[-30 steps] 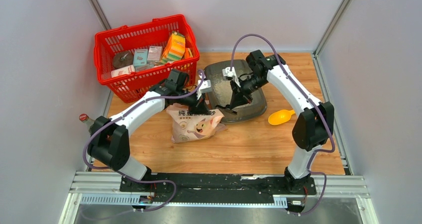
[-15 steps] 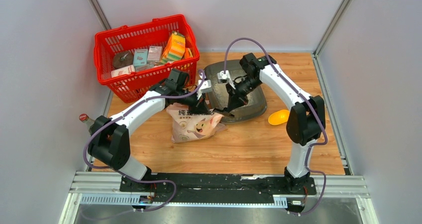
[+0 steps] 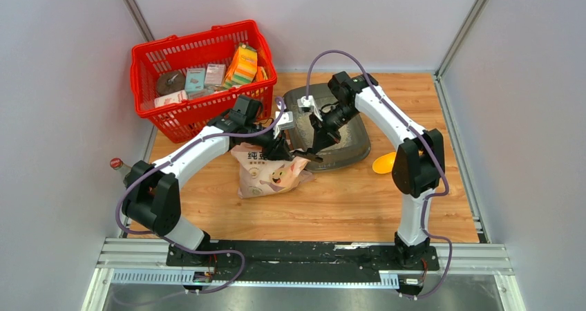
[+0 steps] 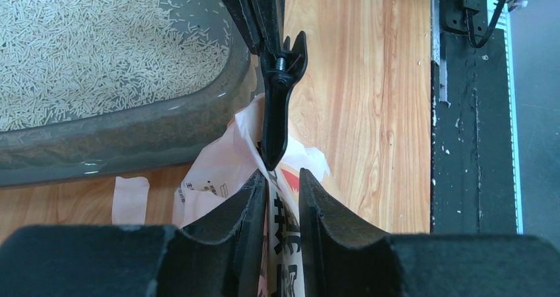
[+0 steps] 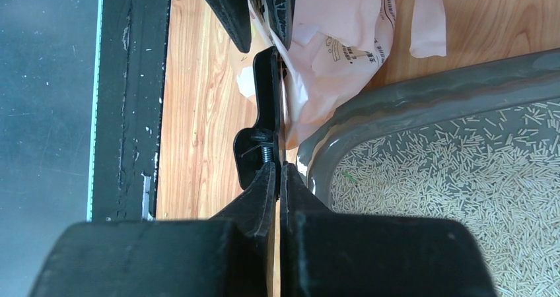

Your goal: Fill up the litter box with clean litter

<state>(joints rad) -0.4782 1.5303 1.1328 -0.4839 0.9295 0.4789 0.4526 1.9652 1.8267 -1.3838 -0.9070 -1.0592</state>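
The dark grey litter box (image 3: 347, 159) lies at the table's middle, and the wrist views show its rim (image 4: 132, 135) (image 5: 409, 99). Pale litter (image 4: 86, 46) (image 5: 462, 185) covers its floor. The beige cat-printed paper bag (image 3: 269, 176) stands against its near left side. My left gripper (image 3: 280, 149) (image 4: 282, 178) is slightly open around the bag's top edge (image 4: 218, 171). A black spring clip (image 4: 277, 105) (image 5: 261, 112) sits on that edge. My right gripper (image 3: 311, 150) (image 5: 279, 168) is shut on the clip's handle, right beside the left fingers (image 5: 234, 13).
A red mesh basket (image 3: 200, 110) with boxes stands at the back left. A yellow scoop (image 3: 381, 164) lies right of the litter box, partly behind my right arm. A red-capped bottle (image 3: 116, 164) stands at the left edge. The black base rail (image 4: 472, 112) runs along the near edge.
My right arm has shifted slightly left, its gripper staying close to the bag's top by the left gripper. The left arm and bag have not moved.
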